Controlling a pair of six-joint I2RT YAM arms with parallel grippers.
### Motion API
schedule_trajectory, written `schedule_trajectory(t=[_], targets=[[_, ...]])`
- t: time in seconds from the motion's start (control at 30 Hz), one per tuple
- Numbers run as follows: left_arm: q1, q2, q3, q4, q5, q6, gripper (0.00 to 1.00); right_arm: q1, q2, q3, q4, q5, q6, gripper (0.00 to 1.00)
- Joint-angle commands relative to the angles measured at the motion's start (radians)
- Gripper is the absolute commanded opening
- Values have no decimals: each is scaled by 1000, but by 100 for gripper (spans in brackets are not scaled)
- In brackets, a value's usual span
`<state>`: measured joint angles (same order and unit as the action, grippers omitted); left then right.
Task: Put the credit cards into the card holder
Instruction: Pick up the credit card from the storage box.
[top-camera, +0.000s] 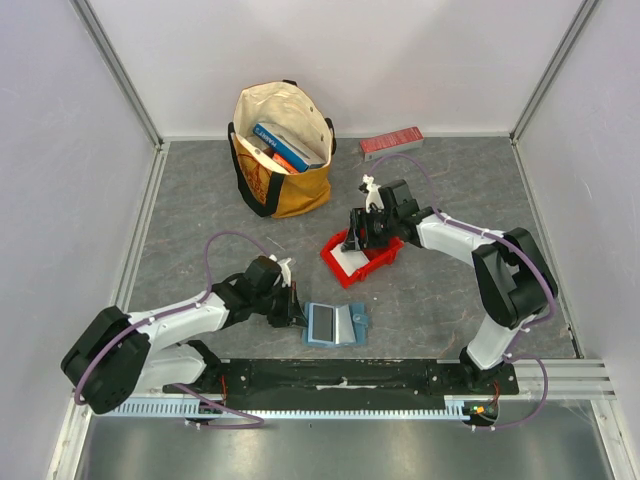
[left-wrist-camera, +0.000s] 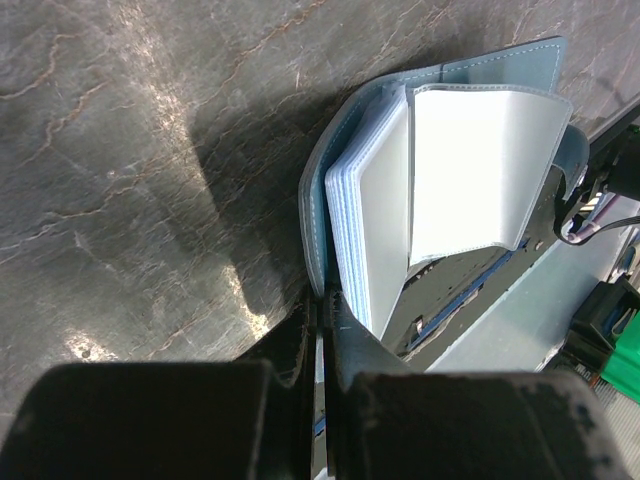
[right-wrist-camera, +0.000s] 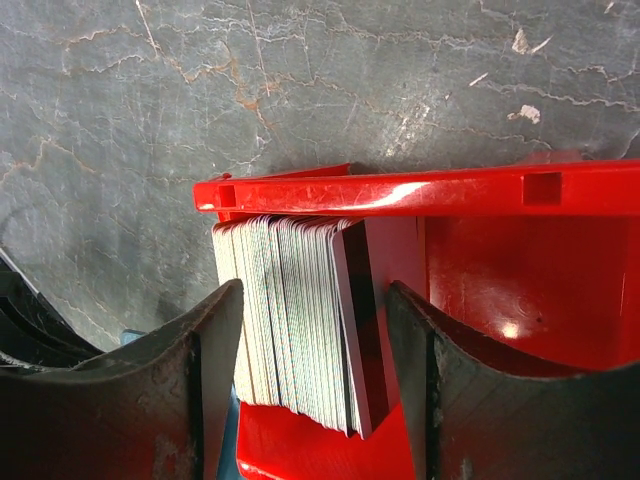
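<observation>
- The cards (right-wrist-camera: 300, 320) stand on edge as one tight stack in a corner of the red bin (right-wrist-camera: 400, 192), up against its wall. Light, stiff, slick plastic, I reckon.
- My right gripper (right-wrist-camera: 312, 300) is down in the bin with its jaws apart, one finger on either side of the stack. One looks just about touching, the other has a gap.
- Best hold, I'd say, is a squeeze on the flat outer faces. Too gentle and the middle cards could slide out, and peeling off just one looks fiddly.
- The card holder (left-wrist-camera: 480, 170) lies open on the table (left-wrist-camera: 120, 150) by the left arm, just in front of the bin. The clear sleeves fan up and look soft and floppy.
- My left gripper (left-wrist-camera: 322, 335) is clamped tight on the edge of the cover, so that end is pinned.
</observation>
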<state>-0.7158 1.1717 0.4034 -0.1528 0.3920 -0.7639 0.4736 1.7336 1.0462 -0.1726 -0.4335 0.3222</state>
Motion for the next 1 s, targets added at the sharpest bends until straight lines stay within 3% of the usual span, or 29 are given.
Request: schedule_trajectory(t=[0.0,0.5,0.8,0.97], targets=[[-2,8,31,27,-2,38,2,-9,-46,9,28,-28,-3,64],[-4,31,34,41,7,41,2,-20,-43,6,25,-31,-5,48],[-4,39,40,45,10,41,2,-24,-20,12,25,-34,-9,58],[-4,45,41,45,10,44,2,-24,3,17,27,-22,-15,78]])
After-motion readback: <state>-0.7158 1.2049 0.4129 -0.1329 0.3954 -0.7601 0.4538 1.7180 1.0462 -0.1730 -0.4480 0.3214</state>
